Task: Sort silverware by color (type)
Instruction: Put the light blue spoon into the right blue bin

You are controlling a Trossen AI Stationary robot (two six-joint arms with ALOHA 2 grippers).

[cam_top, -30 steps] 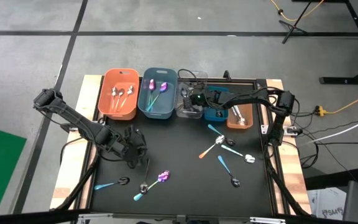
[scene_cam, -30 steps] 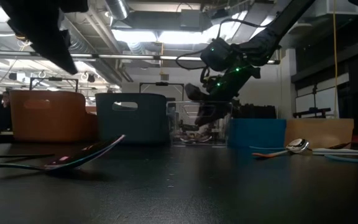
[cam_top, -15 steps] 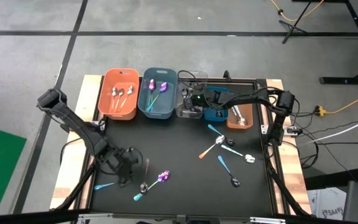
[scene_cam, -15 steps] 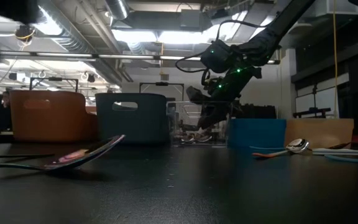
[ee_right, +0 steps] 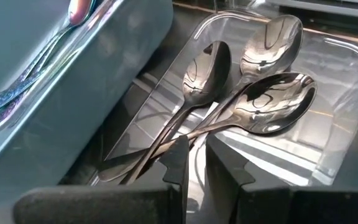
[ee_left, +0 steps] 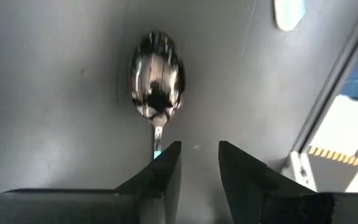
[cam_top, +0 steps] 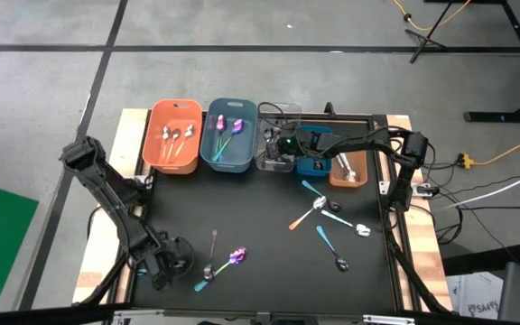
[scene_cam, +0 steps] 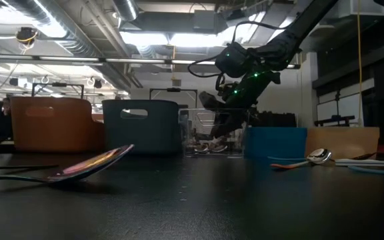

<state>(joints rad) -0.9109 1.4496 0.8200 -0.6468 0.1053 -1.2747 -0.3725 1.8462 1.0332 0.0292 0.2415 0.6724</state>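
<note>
One blue-handled spoon (ee_left: 157,84) is lying at the table's near-left corner, handle pointing straight into the narrowly parted, empty left gripper (ee_left: 199,163) hovering over it, far nearer than the right arm.

Even, bright light from overhead in the high view, and the black bench (cam_top: 269,235) soaks it up with barely a shadow. The low view is dim and backlit: ceiling strips (scene_cam: 179,37) blaze white while the bench lies nearly black, and the near spoon (scene_cam: 79,170) is soft, out of focus. In the left wrist view the spoon bowl (ee_left: 157,78) just ahead of the left claw (ee_left: 199,165) is blurred, with smeared reflections. Ahead of the right claw (ee_right: 196,163), the silver spoons (ee_right: 260,99) show sharp, with glare on the clear bin's rim (ee_right: 347,74).
</note>
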